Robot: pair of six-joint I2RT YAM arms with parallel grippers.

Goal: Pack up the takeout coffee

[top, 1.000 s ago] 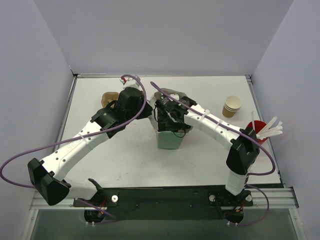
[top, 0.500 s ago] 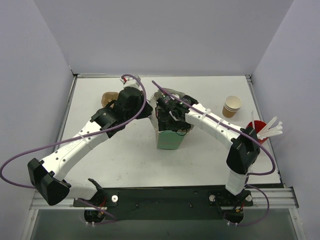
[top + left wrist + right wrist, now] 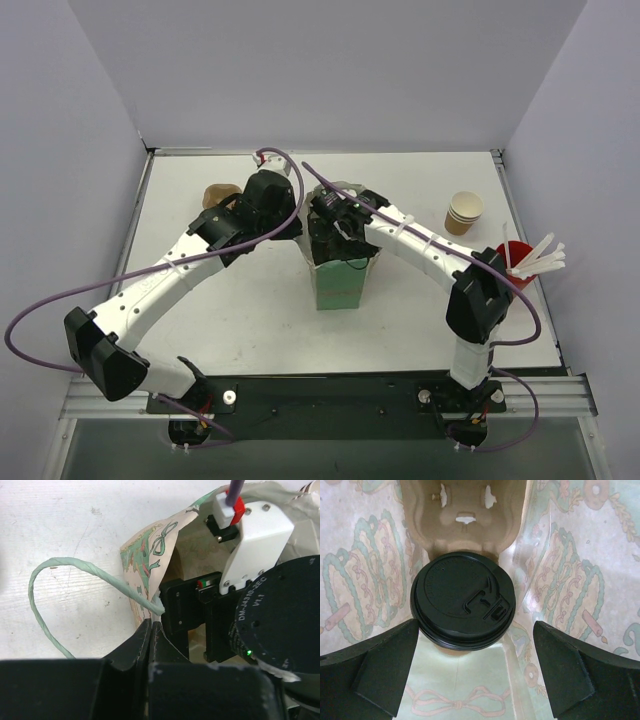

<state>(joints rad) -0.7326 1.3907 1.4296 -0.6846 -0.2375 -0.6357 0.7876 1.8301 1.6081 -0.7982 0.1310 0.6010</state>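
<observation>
The takeout coffee (image 3: 462, 605) shows only in the right wrist view, as a round black lid over a brown cup. It stands inside the green patterned paper bag (image 3: 338, 285), in a pocket of the tan pulp carrier (image 3: 465, 510). My right gripper (image 3: 475, 680) reaches down into the bag (image 3: 560, 590). It is open, its fingers wide apart just above the lid and not touching it. My left gripper (image 3: 151, 626) is shut on the bag's rim (image 3: 145, 560), beside the twisted green handle (image 3: 45, 580). In the top view the right wrist (image 3: 335, 225) hides the coffee.
A stack of tan paper cups (image 3: 463, 212) stands at the right. A red cup with white sticks (image 3: 515, 262) stands near the right edge. A brown object (image 3: 215, 195) lies behind my left arm. Grey walls close in three sides.
The left wrist has moved a little to the right. The bag now stands slightly nearer the arm bases. The right gripper stays inside the bag.
</observation>
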